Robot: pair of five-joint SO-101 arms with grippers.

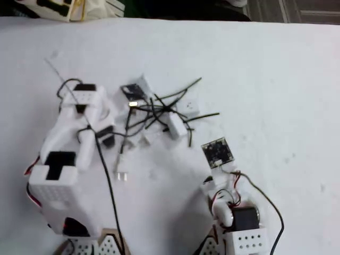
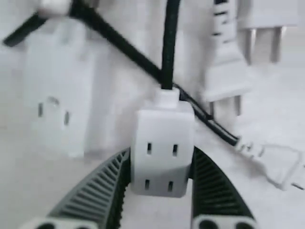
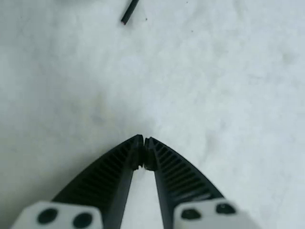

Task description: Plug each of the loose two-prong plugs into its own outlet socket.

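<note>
Left gripper (image 2: 161, 160) clamps the outlet socket (image 2: 162, 136), cord leading away; loose plug (image 1: 122, 173) points six o'clock; right gripper (image 3: 143, 145) closed

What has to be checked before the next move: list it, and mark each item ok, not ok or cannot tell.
1. Hold of the left gripper on the outlet socket: its fingers press both sides. Ok.
2. Slots of the outlet socket free: both pairs are uncovered. Ok.
3. Plug in the right gripper: none; it is shut and empty over the bare table. Not ok.
4. Something to fetch: a loose plug lies on the table, apart from the heap. Ok.
5. Tangle: the black cords cross one another in a heap. Not ok.
6. Any plug already seated in the heap: cannot tell.
</note>
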